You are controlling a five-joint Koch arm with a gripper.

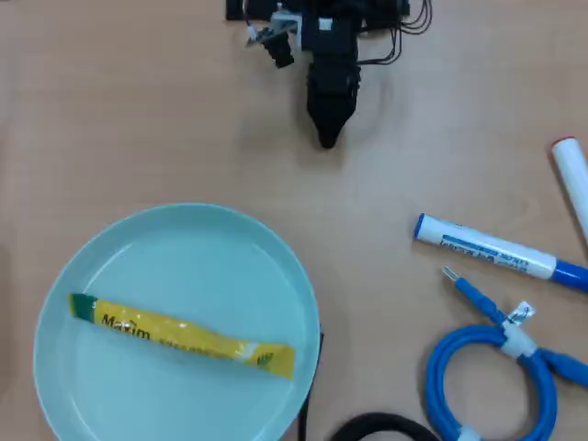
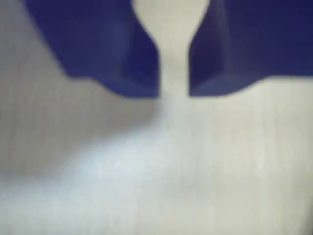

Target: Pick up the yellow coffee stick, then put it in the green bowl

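Overhead view: yellow coffee stick lies flat inside the green bowl, well apart from the gripper at the far bench edge. Wrist view: fingers slightly parted, empty. Sachet judged light, pliable, slippery; best pinched mid-length.

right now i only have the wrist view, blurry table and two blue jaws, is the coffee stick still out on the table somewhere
Observer: No. In the overhead view the yellow coffee stick lies inside the green bowl.
Operator: where is the arm compared to the bowl
Observer: The gripper is at the top of the overhead view, above and right of the bowl, over bare table.
Operator: anything else near me
Observer: A white-and-blue marker and a coiled blue cable lie at the right of that view, away from the gripper.
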